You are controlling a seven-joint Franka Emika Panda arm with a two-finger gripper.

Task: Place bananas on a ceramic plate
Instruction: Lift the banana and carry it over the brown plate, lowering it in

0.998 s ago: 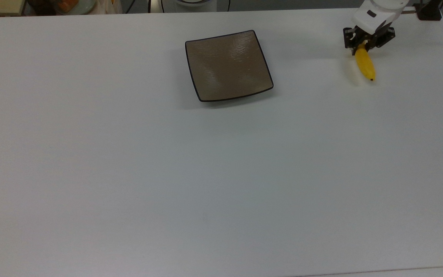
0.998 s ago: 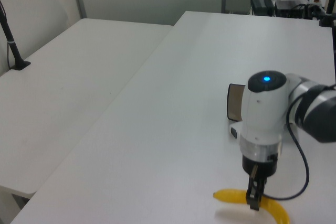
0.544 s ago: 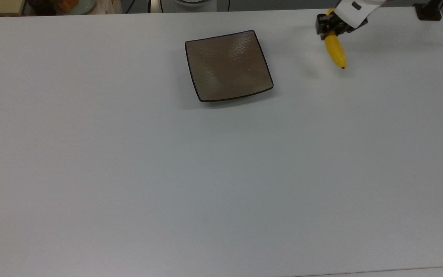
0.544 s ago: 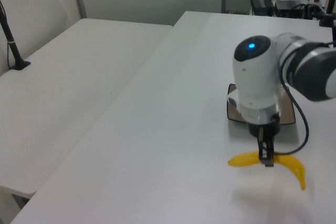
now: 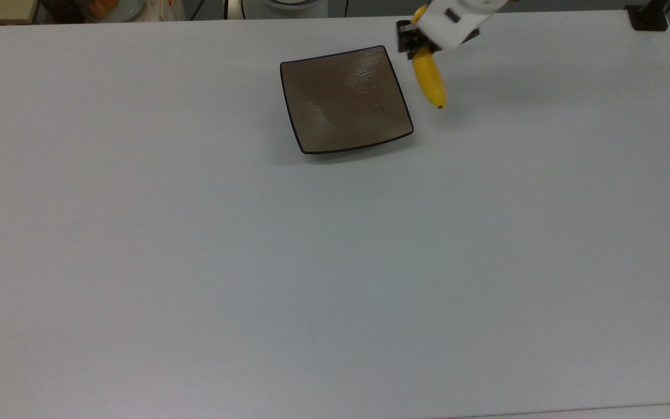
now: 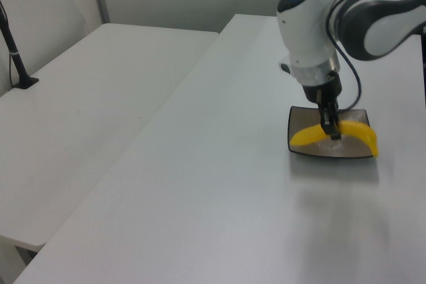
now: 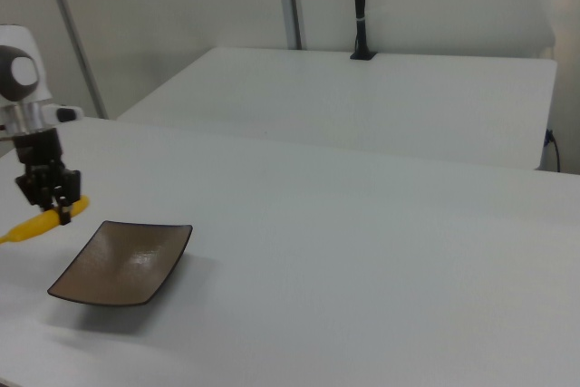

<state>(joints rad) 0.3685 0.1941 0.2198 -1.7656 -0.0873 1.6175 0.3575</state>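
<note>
The yellow banana [image 5: 430, 81] hangs in the air, gripped around its middle by my gripper [image 5: 418, 49], which is shut on it. In the top view it hovers just off the right edge of the square brown plate [image 5: 341, 99], dark tip pointing toward the view's bottom. In the left view the banana [image 6: 303, 136] lies crosswise under the gripper [image 6: 331, 131], overlapping the plate [image 6: 319, 151]. In the right view the gripper [image 7: 56, 210] holds the banana [image 7: 27, 227] to the left of the plate [image 7: 122, 260]. Nothing lies on the plate.
The white table [image 5: 335, 262] stretches wide and bare around the plate. A black clamp [image 5: 649, 17] sits at its far right corner in the top view, and clutter [image 5: 102, 9] lies beyond the back edge. A second white table [image 6: 80, 98] with a black post [image 6: 13, 51] stands alongside.
The gripper has carried the banana leftward in the top view, from near the table's right end to the plate's right edge, and lifted it higher off the table.
</note>
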